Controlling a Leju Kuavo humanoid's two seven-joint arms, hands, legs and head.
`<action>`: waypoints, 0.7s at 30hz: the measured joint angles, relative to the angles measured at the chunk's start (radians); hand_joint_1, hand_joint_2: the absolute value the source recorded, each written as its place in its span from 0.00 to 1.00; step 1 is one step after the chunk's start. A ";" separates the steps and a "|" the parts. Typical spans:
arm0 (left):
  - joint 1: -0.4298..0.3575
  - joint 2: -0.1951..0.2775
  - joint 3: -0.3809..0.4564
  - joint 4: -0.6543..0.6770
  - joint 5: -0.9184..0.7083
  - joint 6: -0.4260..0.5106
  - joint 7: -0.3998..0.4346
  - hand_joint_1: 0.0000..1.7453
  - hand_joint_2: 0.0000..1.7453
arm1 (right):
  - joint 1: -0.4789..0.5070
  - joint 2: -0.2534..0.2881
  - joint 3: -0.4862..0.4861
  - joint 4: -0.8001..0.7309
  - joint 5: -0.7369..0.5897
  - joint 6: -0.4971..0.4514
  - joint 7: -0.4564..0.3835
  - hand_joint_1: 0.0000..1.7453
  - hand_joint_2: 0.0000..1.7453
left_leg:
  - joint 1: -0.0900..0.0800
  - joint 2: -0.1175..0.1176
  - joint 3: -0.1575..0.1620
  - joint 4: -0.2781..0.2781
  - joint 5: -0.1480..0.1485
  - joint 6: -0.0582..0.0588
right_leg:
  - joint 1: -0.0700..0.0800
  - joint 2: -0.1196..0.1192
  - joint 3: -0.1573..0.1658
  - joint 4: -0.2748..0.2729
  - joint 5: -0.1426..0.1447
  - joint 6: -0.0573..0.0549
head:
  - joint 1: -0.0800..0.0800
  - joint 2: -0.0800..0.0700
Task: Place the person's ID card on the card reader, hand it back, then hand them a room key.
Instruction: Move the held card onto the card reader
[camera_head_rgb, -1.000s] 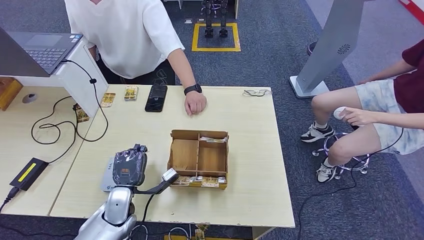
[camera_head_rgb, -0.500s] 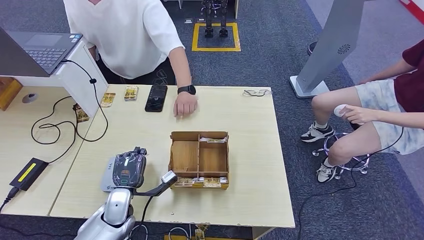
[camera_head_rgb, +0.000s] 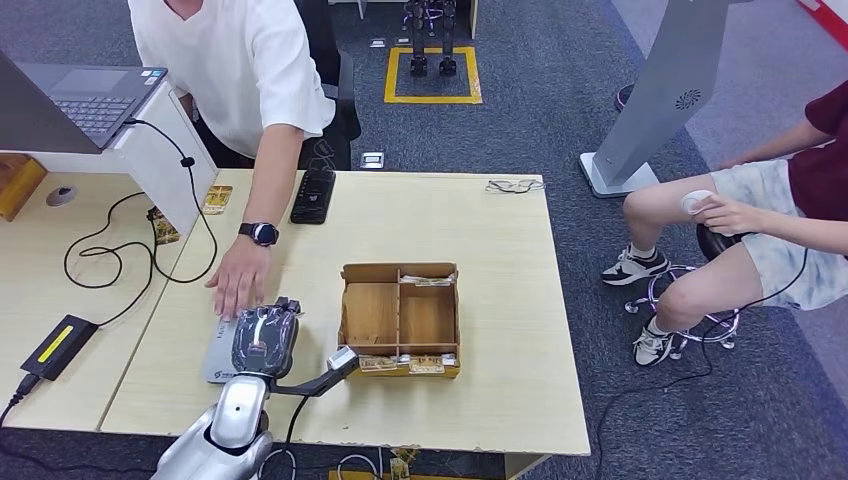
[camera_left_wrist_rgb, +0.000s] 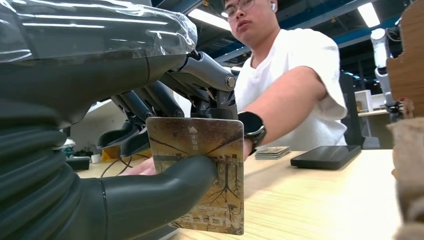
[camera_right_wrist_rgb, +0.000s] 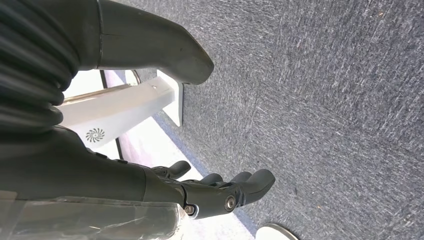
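Brown-printed and upright, the ID card (camera_left_wrist_rgb: 200, 175) was pinched between the thumb and the dark fingers (camera_left_wrist_rgb: 150, 100) of the left hand (camera_head_rgb: 264, 340), which hovered over the grey card reader (camera_head_rgb: 215, 360) near the bench (camera_head_rgb: 500, 330) edge. The person's hand (camera_head_rgb: 232, 285) lay flat just beyond the reader, seemingly taking hold of it. By my judgement the reading step was still going on, and the hand-back was yet to come; the room key remained to be given. The right hand (camera_right_wrist_rgb: 220, 192) hung over the carpet, fingers loosely apart, holding nothing.
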 joint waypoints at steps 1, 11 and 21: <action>0.000 -0.002 0.002 0.000 0.000 0.002 -0.006 1.00 1.00 | 0.000 0.000 0.000 0.000 0.000 0.001 0.001 0.00 1.00 | 0.000 0.000 0.000 0.000 0.000 0.000 | 0.000 0.000 0.000 0.000 0.000 0.000 | 0.000 0.000; 0.037 -0.051 0.118 -0.045 0.001 0.121 -0.127 1.00 1.00 | 0.001 0.000 0.001 0.000 0.000 -0.002 -0.005 0.00 1.00 | 0.000 0.000 0.000 0.000 0.000 0.000 | 0.000 0.000 -0.001 0.000 0.000 0.000 | 0.000 0.000; 0.077 -0.128 0.256 -0.257 0.035 0.165 -0.312 1.00 1.00 | 0.001 0.000 0.001 0.000 0.000 -0.011 -0.020 0.00 1.00 | 0.000 0.000 -0.001 0.000 0.000 0.000 | 0.000 0.000 -0.001 0.000 0.000 0.000 | 0.000 0.000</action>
